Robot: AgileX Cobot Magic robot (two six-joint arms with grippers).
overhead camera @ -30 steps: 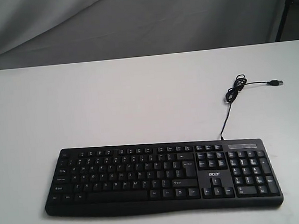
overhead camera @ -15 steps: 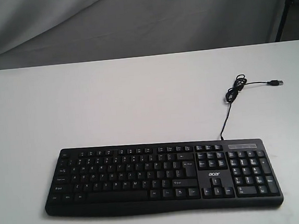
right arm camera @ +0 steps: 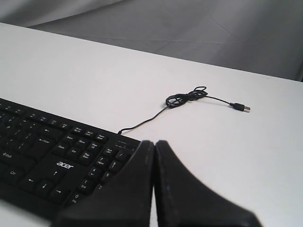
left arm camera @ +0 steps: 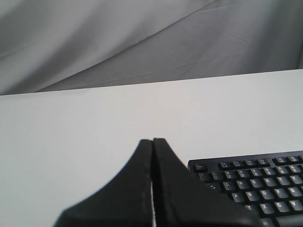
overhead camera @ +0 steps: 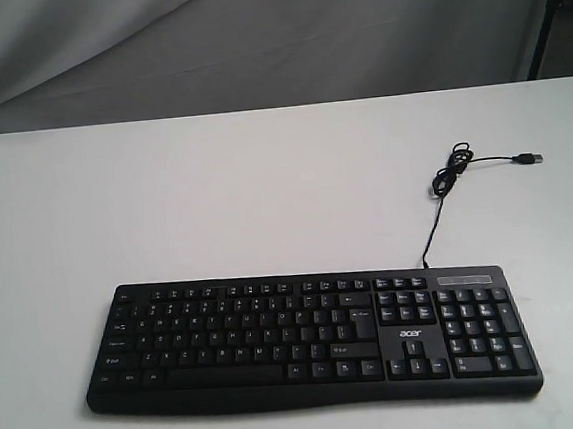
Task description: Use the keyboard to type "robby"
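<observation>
The black full-size keyboard (overhead camera: 312, 338) with white legends and an acer logo lies flat near the front of the white table (overhead camera: 214, 191). Its thin black USB cable (overhead camera: 444, 196) runs back and right to a small coil and plug (overhead camera: 531, 159). Neither arm shows in the exterior view. In the left wrist view my left gripper (left arm camera: 152, 141) is shut, empty, off the escape-key corner of the keyboard (left arm camera: 255, 182). In the right wrist view my right gripper (right arm camera: 154, 142) is shut, empty, over the number-pad end of the keyboard (right arm camera: 52, 156), with the cable (right arm camera: 184, 100) beyond it.
A grey cloth backdrop (overhead camera: 251, 37) hangs behind the table's far edge. A dark frame post (overhead camera: 550, 11) stands at the far right. White tabletop stretches behind and to both sides of the keyboard.
</observation>
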